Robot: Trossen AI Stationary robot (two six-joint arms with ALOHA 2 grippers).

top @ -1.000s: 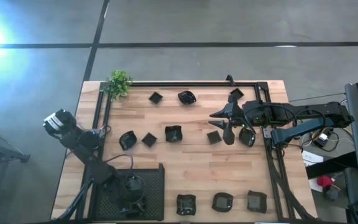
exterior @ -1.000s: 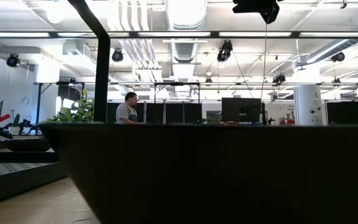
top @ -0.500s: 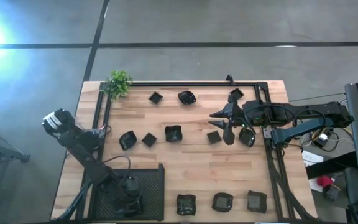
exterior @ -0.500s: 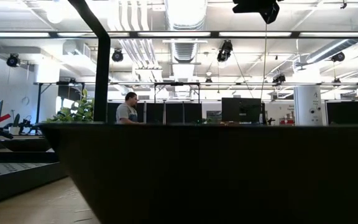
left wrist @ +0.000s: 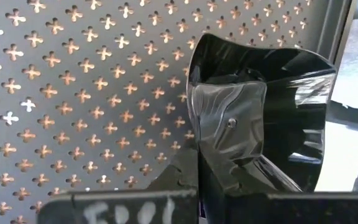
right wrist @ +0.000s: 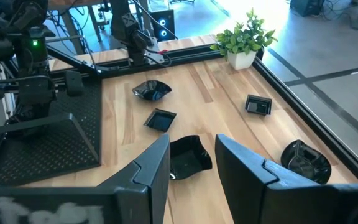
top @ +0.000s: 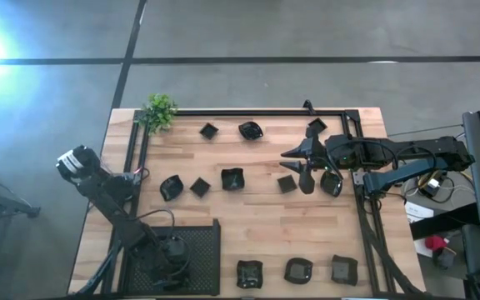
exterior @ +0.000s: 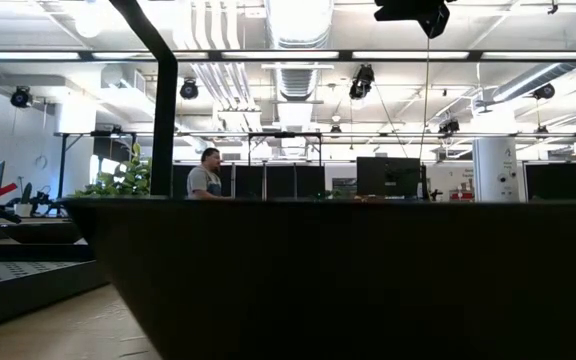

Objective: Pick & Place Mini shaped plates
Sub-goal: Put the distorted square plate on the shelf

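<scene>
A glossy black mini plate [left wrist: 272, 106] is gripped by the closed left tool [left wrist: 229, 155] over the mesh tray [top: 198, 250], about as low as a moment ago, so placement seems near. The right tool [top: 298, 168] is held open and unmoved above the bench [top: 257, 212], among other plates [top: 232, 178].

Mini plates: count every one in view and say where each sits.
12. Far row: three plates. Middle row: five, two by the right hand. Near row: three. One held plate in the left hand over the mesh tray. More may be hidden.
</scene>
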